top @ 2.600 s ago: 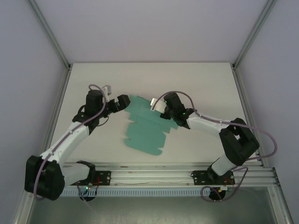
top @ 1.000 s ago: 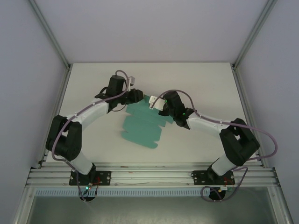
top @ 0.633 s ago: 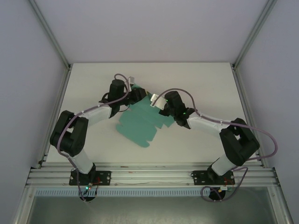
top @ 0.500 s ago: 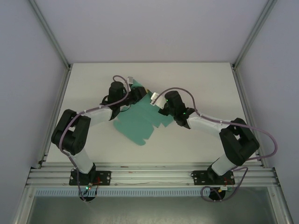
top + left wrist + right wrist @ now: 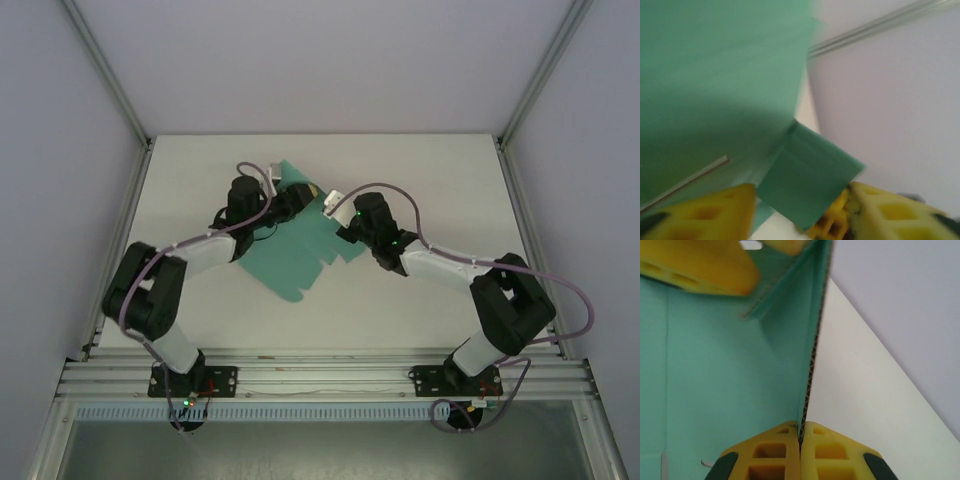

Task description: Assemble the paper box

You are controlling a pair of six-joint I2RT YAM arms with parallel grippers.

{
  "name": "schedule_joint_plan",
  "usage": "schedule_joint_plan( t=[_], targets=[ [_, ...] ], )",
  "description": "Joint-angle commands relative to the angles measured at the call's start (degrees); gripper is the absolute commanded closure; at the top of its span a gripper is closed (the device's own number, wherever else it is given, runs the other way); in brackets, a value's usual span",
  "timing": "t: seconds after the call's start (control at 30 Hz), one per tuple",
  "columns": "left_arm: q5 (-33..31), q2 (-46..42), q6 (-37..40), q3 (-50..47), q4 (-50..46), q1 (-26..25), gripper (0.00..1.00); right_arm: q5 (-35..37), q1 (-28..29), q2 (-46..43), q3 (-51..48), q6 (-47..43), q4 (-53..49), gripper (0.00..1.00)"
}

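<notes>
Paper box [image 5: 295,250] higher, left jaws narrower

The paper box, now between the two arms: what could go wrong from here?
1. The right tool pinches only the thin edge of the paper box, so the sheet might slip out or crease there.
2. The left tool stands open around a flap and does not clamp it. The flap could swing free, and the sheet may then sag on that side.
</notes>
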Motion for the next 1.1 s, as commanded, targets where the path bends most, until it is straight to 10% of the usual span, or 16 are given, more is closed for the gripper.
schedule_joint_plan(
  t=[0.0,0.07,0.37,1.07],
  targets=[
    [-7.19,-11.38,18.49,0.97,-22.83,-0.36,0.19,0.8,-1.15,-3.41,0.28,-2.97,-4.84,1.0],
    [-15.78,-17.03,24.18,0.6,-31.21,0.23,0.0,0.2,-1.91,-4.53,-0.38,-4.59,-6.81,1.0],
    [-26.84,-21.57,24.08,-7.55,-37.3,11.29,0.0,-2.03,-2.77,-6.11,0.72,-4.84,-10.07,1.0],
    [-1.72,-3.28,25.19,-7.83,-13.68,9.89,0.11,-6.23,-2.59,-3.33,3.52,-0.98,-10.65,1.0]
  ],
)
